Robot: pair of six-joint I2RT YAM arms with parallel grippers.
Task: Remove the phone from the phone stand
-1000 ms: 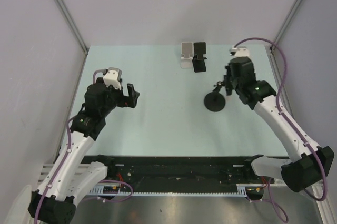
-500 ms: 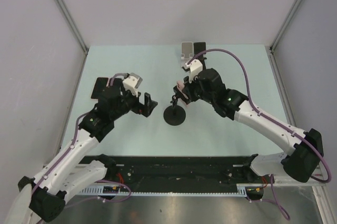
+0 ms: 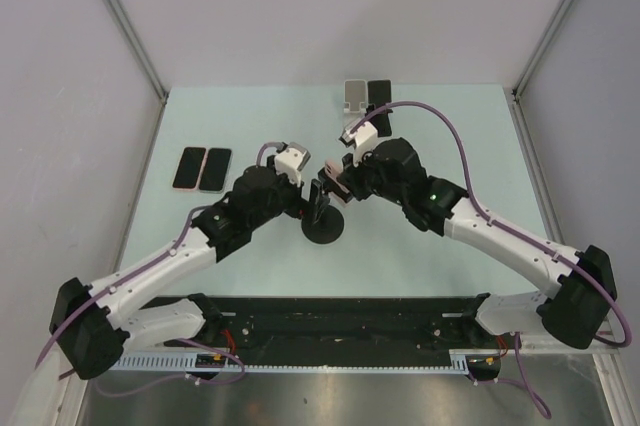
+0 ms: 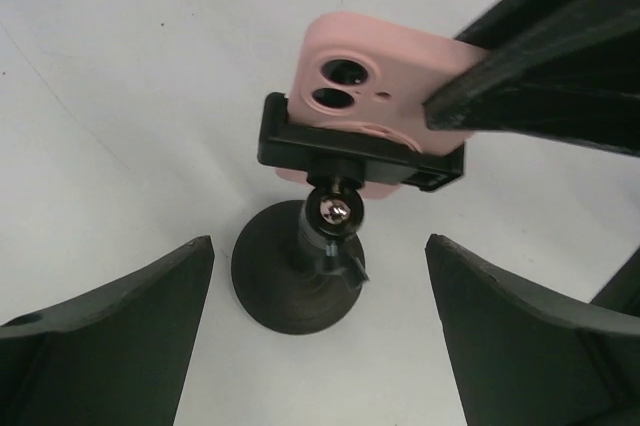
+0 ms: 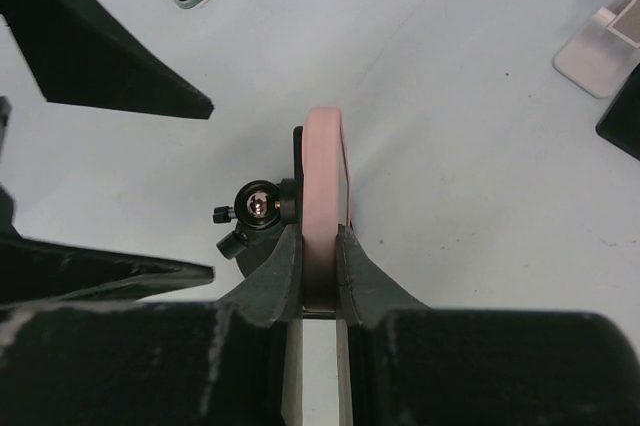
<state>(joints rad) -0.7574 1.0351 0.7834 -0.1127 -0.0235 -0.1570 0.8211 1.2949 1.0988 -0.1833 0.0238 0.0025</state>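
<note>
Tabletop (image 5: 470,246): right fingers (image 5: 272,281) pinch phone's (image 5: 325,171) edges.

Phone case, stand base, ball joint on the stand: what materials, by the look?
Phone case: pink, matte, rounded edges, likely silicone or soft plastic.
Stand base: black disc, dull sheen, probably plastic or coated metal; cannot tell which.
Ball joint: bright mirror-like glint, looks like bare metal.

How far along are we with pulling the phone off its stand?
Done: the right claw is shut on the pink phone. In hand: the left claw hangs open either side of the stand, probably to steady it. Left: the phone sits in the clamp; lifting it free remains.
</note>
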